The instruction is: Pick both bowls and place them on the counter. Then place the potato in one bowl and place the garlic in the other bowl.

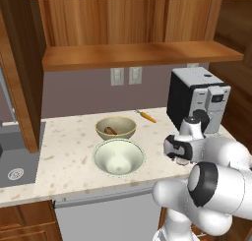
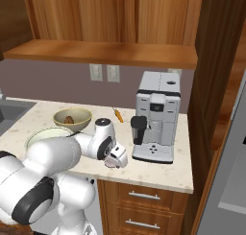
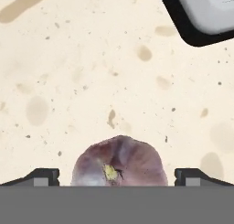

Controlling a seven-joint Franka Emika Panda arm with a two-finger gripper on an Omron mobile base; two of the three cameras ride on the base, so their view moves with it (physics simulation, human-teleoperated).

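Spread wide, the gripper (image 3: 117, 177) is held low over the garlic (image 3: 119, 161), which lies between its fingertips on the speckled beige counter (image 3: 91, 72), ungrasped. No writing can be read. The potato (image 1: 110, 131) is seen in the tan bowl (image 1: 115, 128), beside the cream bowl (image 1: 118, 157). A coffee machine (image 2: 156, 115) stands under a wooden shelf (image 2: 105, 52).

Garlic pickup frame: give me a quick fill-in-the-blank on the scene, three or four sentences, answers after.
1. The potato lies inside the ____ bowl.
2. The cream bowl holds ____.
3. In the hand view the garlic lies between the fingertips of the ____ gripper.
4. The carrot lies on the counter beside the ____ machine.

Answers: tan-olive; nothing; open; coffee
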